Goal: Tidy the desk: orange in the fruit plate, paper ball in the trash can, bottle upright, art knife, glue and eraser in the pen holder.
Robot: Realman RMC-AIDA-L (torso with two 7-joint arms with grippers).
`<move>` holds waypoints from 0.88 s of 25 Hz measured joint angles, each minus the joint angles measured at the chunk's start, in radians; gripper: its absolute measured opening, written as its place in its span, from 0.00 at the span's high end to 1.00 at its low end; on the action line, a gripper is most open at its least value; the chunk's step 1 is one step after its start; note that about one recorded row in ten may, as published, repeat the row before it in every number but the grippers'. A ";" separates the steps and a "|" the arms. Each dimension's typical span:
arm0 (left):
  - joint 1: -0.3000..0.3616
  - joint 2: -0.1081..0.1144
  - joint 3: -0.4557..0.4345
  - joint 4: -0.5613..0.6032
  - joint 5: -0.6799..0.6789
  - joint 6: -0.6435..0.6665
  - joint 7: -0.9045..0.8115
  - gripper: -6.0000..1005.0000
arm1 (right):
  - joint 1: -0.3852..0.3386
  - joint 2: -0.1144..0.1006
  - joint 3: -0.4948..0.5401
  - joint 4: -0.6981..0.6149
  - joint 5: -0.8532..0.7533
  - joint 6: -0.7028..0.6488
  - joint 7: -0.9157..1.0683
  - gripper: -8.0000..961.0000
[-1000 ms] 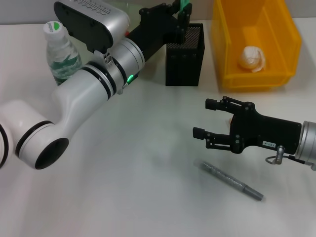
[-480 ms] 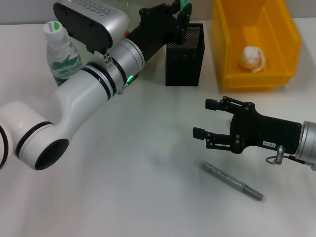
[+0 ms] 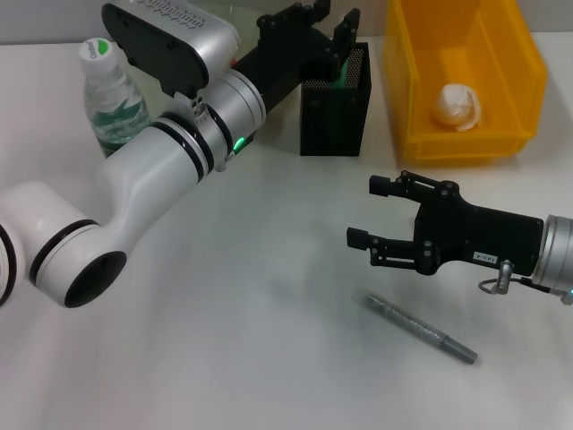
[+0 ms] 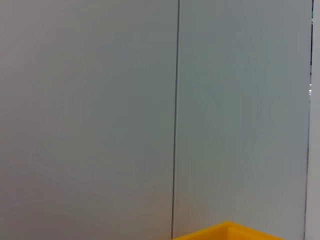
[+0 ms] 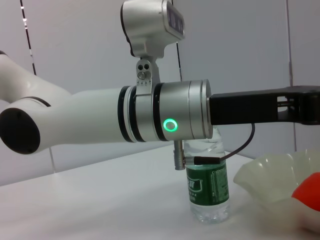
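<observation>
My left gripper [image 3: 328,25] hangs open just above the black mesh pen holder [image 3: 334,112]. A bit of green [image 3: 344,78], which I take for the glue, shows inside the holder's rim. The slim grey art knife [image 3: 421,329] lies on the table near the front right. Above and beside it my right gripper [image 3: 365,212] hovers open with nothing in it. The bottle [image 3: 111,94] stands upright at the back left. The paper ball [image 3: 457,106] rests in the yellow bin [image 3: 524,54]. The orange [image 5: 309,192] lies in the clear fruit plate [image 5: 270,172]. The eraser is out of view.
The left arm's white links [image 3: 152,179] span the table's left half from the front left to the holder. The yellow bin stands right beside the pen holder. The left wrist view shows only a wall and the bin's edge [image 4: 227,231].
The left gripper held a green item upright above the holder; its fingers have now spread and the green item has dropped into the holder. The right gripper has shifted slightly.
</observation>
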 joint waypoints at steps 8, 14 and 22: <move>0.002 0.000 -0.020 -0.007 0.000 -0.001 0.001 0.54 | 0.000 0.000 0.000 -0.001 0.000 0.001 0.000 0.22; 0.004 0.000 -0.025 -0.009 -0.001 -0.002 0.001 0.26 | 0.000 0.000 0.000 -0.001 0.000 0.001 0.000 0.22; 0.006 0.000 -0.025 -0.008 -0.001 -0.002 0.001 0.16 | 0.000 0.000 0.000 -0.002 0.000 0.001 0.000 0.22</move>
